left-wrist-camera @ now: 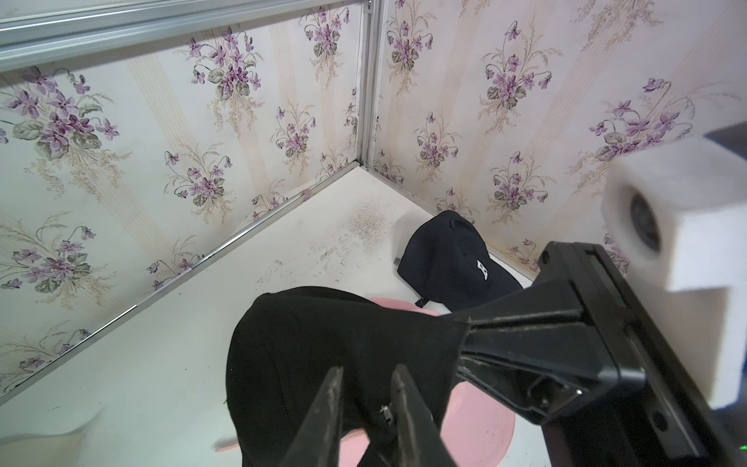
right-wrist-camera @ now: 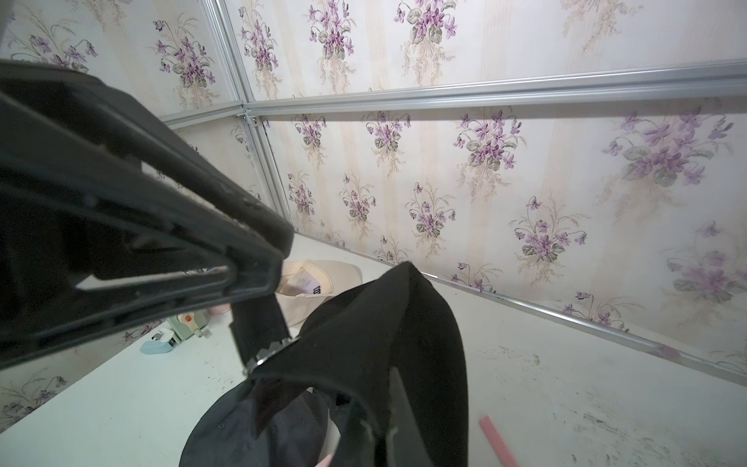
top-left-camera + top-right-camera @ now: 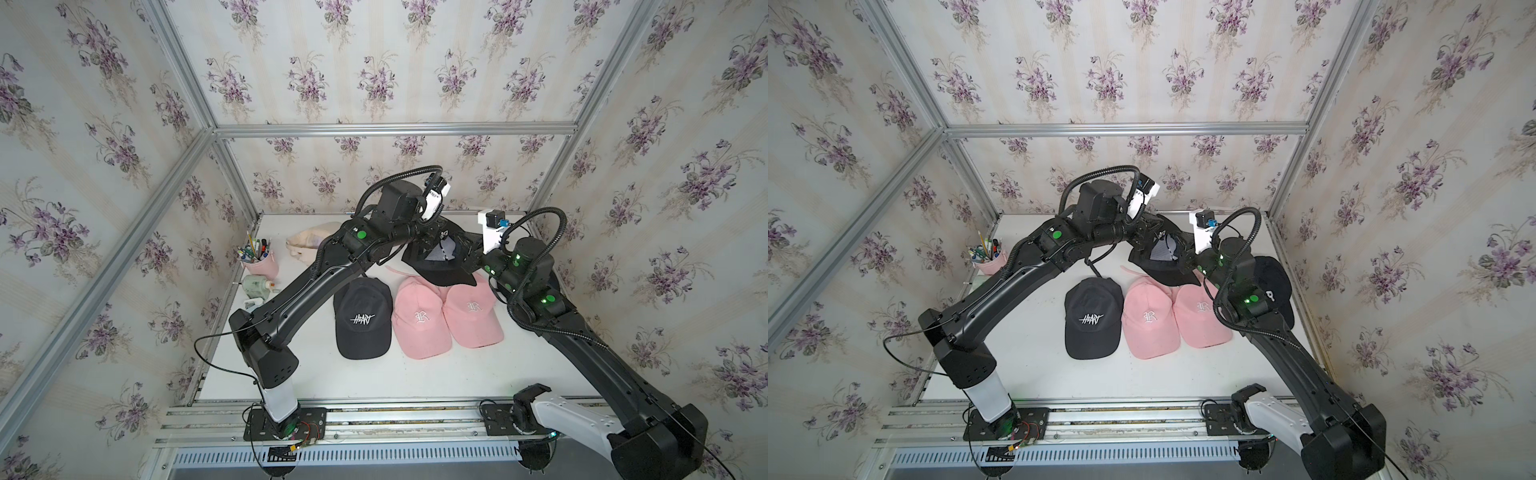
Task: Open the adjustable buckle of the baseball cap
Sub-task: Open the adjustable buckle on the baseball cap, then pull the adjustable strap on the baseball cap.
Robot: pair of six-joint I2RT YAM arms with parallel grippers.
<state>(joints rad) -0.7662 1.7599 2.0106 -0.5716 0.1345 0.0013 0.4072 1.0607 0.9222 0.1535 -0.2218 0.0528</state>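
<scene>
Cap (image 3: 440,270) mid-air btwn L tool (image 1: 367,370) & R tool (image 1: 464,337), buckle (image 2: 270,351) by L tool

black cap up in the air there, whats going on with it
The black cap is held up above the table and the pink caps. The right end effector is shut on its fabric. The left end effector stands slightly open at the strap beside the metal buckle. Whether the buckle is undone is unclear.

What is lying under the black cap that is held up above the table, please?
Two pink caps lie beneath it on the table. Their fronts show, but the black cap covers part of their backs.
</scene>
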